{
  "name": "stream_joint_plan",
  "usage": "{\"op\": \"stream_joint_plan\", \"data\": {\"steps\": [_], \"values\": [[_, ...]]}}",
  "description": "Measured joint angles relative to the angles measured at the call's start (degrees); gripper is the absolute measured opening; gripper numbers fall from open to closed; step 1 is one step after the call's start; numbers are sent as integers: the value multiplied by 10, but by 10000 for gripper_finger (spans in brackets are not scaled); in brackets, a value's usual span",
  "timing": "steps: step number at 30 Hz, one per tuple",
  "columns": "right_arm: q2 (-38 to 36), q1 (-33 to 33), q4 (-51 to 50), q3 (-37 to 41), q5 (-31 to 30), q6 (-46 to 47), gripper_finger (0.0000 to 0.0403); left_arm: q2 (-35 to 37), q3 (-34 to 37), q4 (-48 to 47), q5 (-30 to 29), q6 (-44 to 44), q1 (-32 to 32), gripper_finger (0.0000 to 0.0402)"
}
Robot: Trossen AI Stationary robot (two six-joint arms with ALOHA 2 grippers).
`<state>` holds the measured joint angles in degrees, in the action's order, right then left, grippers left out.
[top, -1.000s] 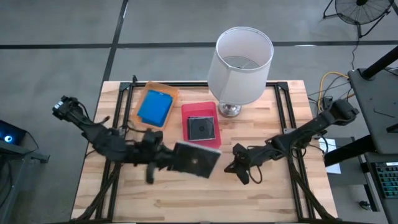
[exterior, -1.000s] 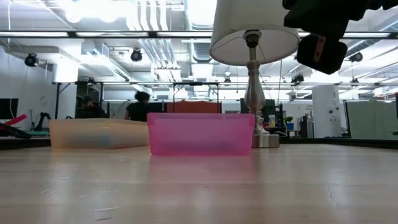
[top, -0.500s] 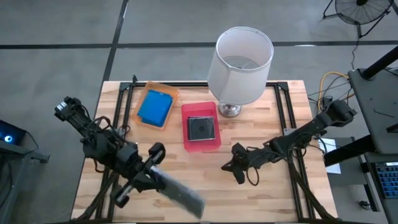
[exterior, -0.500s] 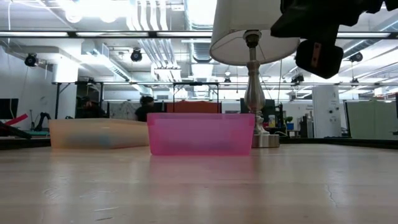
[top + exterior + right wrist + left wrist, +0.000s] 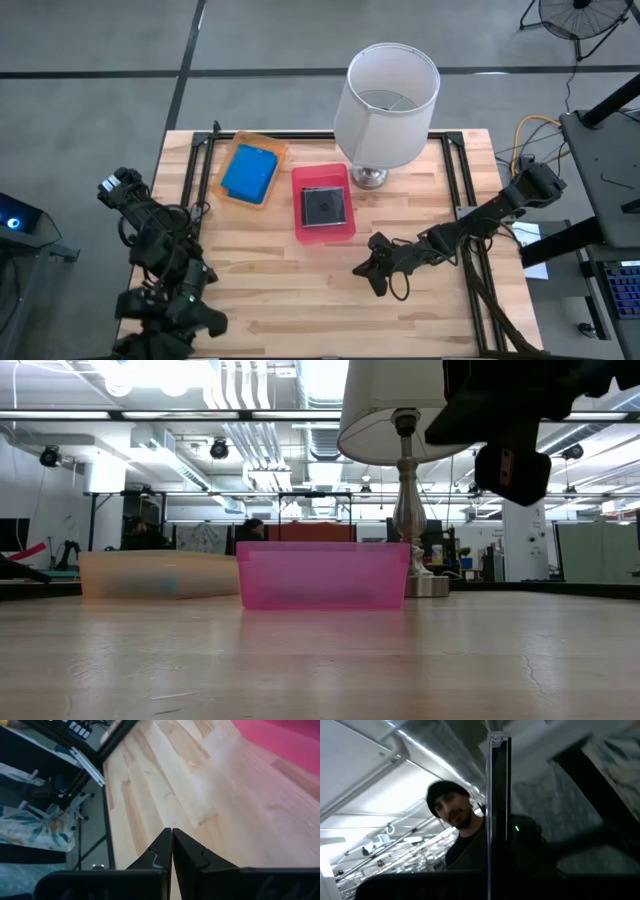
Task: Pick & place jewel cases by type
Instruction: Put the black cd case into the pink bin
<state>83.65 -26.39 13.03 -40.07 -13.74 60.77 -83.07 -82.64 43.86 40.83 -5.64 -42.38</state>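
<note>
High view: left gripper (image 5: pixel 165 322) out past the front-left corner of the pale wooden worktop (image 5: pixel 300 290), well apart from both trays. Bright blue rectangular jewel case (image 5: pixel 248 173) lying flat in the translucent orange tray (image 5: pixel 277 152). Dark grey square jewel case (image 5: pixel 324 207) lying flat in the pink tray (image 5: pixel 322 235), just beside the orange one. Right gripper (image 5: pixel 365 270) waiting over the bare worktop to the right of the pink tray, in front of the white-shaded table lamp (image 5: pixel 392 90).

Low view: both trays side by side at the far end. Nothing lying on the near boards. Right arm (image 5: pixel 510 420) hanging overhead.

Left wrist view: thin clear-edged jewel case (image 5: pixel 499 810) standing edge-on straight ahead, apparently pinched between the closed fingers. Beyond it a person (image 5: pixel 465 845) in a dark cap, with ceiling behind, so the gripper is tilted upward.

Right wrist view: fingers (image 5: pixel 161 851) pressed together on nothing, boards and a strip of pink tray beyond.

Best handling, judging from this: keep the pinch firm, since the thin slippery plastic could slide out. Swing back in over the worktop slowly. Level the case before lowering. Confirm square or rectangular, then set it flat on the matching stack. Release low, not from height. Pass clear of the right arm and the lamp.
</note>
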Motion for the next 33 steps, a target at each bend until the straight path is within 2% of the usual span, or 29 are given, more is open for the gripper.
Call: {"op": "stream_joint_plan", "data": {"steps": [3,7,10,14,21,25,27,29,33], "values": [[11,0,5,0,0,17,8,-18,-36,-54,30,-34,-1,3],[20,0,28,0,0,19,8,-47,-91,-102,96,-27,-6,3],[23,0,31,0,0,19,8,-66,-125,-145,123,-34,-12,3],[24,0,33,0,0,18,8,-73,-150,-199,123,-55,-13,3],[25,0,34,0,1,17,8,-70,-147,-199,110,-64,-14,3],[25,0,35,0,0,13,8,-68,-146,-200,72,-65,-14,3],[25,0,35,0,0,7,8,-63,-146,-206,34,-62,-14,3],[25,0,35,0,0,3,8,-55,-146,-221,-29,-57,-14,3],[25,0,36,0,-18,2,8,-38,-146,-270,-195,-28,-14,3]]}}
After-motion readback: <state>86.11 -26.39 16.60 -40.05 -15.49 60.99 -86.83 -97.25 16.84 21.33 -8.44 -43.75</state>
